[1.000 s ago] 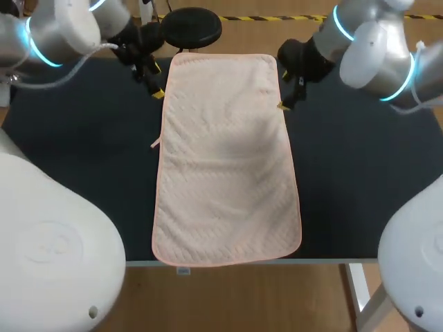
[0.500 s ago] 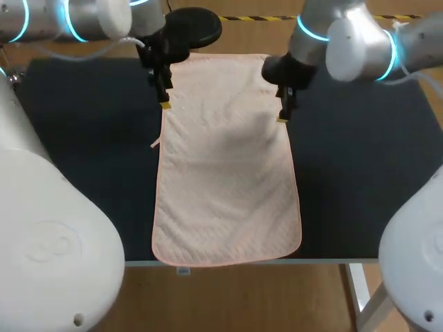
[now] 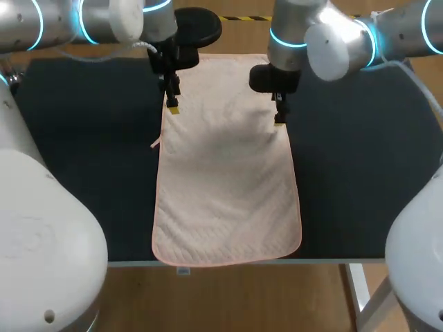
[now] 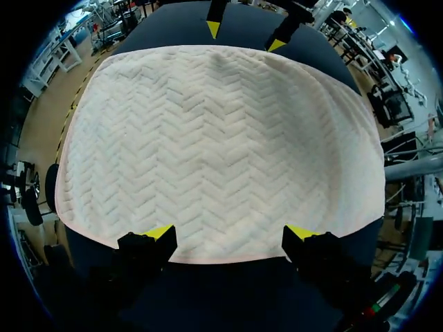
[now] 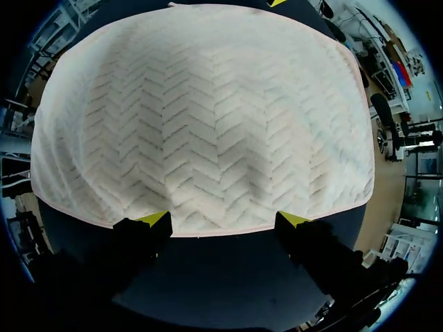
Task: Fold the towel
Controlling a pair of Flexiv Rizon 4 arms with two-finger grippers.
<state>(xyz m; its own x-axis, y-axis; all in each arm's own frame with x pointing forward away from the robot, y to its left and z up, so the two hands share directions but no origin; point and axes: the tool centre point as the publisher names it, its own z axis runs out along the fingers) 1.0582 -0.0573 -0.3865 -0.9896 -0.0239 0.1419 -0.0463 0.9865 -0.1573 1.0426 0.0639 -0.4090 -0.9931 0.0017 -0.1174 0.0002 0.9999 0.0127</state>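
place: robot lab or workshop | signs: left arm point(image 3: 90, 17) and right arm point(image 3: 332, 41), grey industrial machines with glowing blue rings, hang over one plain dark surface point(image 3: 83, 152)

Spread wide, the right gripper point(image 5: 223, 221) hangs at the pale towel point(image 5: 208, 117), its yellow tips seemingly touching the hem.

No writing, number or sign can be read; the tag point(image 3: 155, 144) on the towel point(image 3: 225, 180) and the label point(image 3: 182, 270) at the table point(image 3: 360, 173) edge are too small to make out
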